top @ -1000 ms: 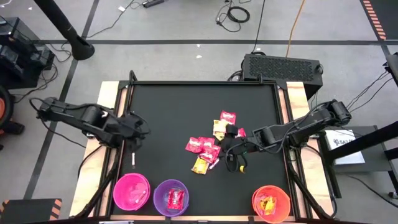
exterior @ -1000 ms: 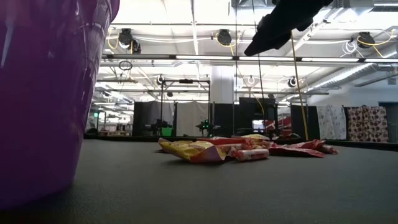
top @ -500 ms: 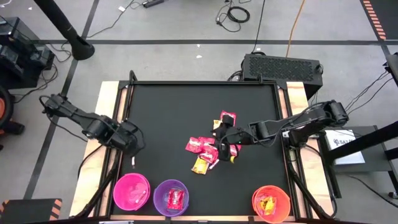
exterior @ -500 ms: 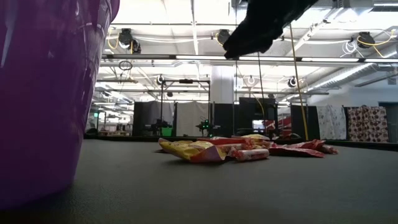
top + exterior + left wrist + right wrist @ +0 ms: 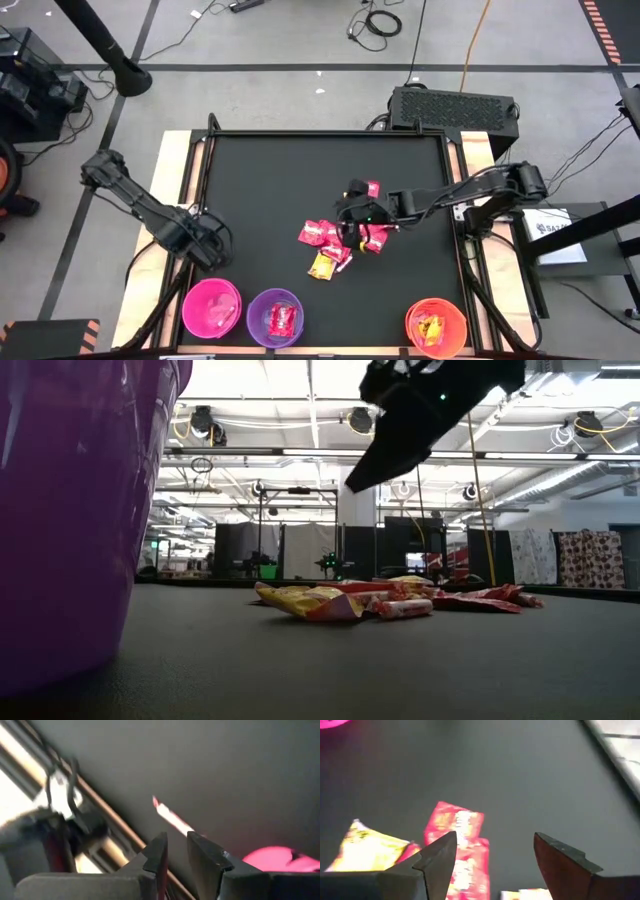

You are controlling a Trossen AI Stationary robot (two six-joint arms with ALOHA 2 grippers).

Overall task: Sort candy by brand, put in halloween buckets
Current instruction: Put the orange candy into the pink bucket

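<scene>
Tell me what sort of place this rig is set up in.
Probably a robotics lab or workshop hall: cables trail over the grey floor, cord reels hang from the ceiling, and curtained bays stand beyond the table.

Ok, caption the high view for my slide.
Open right gripper over red and yellow candy packets; pink, purple, orange buckets wait.

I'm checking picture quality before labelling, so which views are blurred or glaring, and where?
Left wrist view: smeared throughout, the pale candy a streak. Low view: ceiling lights glare, the purple bucket looms out of focus, the right end effector only a silhouette. Right wrist view: red candy soft. High view: evenly lit, sharp.
</scene>
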